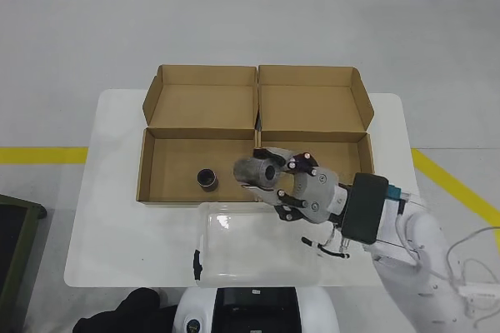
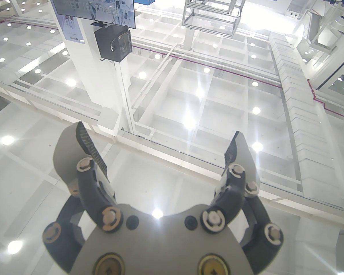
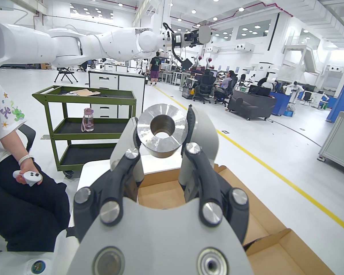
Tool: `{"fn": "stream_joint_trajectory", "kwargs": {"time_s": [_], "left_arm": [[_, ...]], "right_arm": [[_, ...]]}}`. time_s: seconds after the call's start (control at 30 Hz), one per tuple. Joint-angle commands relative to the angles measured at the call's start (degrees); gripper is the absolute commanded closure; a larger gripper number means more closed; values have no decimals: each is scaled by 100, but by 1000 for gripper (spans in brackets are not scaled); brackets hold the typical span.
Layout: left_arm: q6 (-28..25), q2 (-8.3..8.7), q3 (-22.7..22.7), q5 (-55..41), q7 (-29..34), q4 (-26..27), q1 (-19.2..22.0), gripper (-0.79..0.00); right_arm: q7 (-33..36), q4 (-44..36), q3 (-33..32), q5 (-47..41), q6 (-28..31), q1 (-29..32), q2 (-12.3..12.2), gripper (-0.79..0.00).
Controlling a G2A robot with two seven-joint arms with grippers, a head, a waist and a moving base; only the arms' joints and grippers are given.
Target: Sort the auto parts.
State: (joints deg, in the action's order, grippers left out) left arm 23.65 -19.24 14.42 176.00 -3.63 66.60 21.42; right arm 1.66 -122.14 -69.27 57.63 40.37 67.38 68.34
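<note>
My right gripper (image 1: 264,171) (image 3: 162,131) is shut on a metal bushing (image 1: 257,170) (image 3: 162,129), a short shiny cylinder with a bore through its middle. It holds the bushing in the air over the right part of the left cardboard box (image 1: 162,158). A small dark ring-shaped part (image 1: 207,176) lies on that box's floor. A clear plastic bin (image 1: 250,246) stands at the table's near edge, under the right arm. My left gripper (image 2: 160,155) is open with nothing between its fingers and points up at the ceiling.
Beside the left box stands a second open cardboard box (image 1: 354,150), both with flaps (image 1: 258,104) folded back. A green cart (image 3: 83,127) stands off the table's left side. A seated person's hand (image 3: 27,174) holds a controller beside the table.
</note>
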Motion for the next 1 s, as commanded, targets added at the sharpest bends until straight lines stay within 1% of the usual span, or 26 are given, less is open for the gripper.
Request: {"fn": "stream_joint_trajectory", "kwargs": {"time_s": [0.0,0.27,0.47,0.63,0.87,0.97], "left_arm": [[0,0,0,0,0,0,0,-785],[0,0,0,0,0,0,0,-785],[0,0,0,0,0,0,0,-785],[0,0,0,0,0,0,0,-785],[0,0,0,0,0,0,0,-785],[0,0,0,0,0,0,0,-785]], "right_arm": [[-16,0,-1,13,-22,8,0,0],[185,116,206,283,-71,-48,8,0],[436,379,618,727,-181,-198,44,0],[664,773,937,1167,-386,-366,86,0],[1224,1196,1265,1506,-512,-648,137,0],[1467,1418,1406,1473,-528,-799,171,0]]}}
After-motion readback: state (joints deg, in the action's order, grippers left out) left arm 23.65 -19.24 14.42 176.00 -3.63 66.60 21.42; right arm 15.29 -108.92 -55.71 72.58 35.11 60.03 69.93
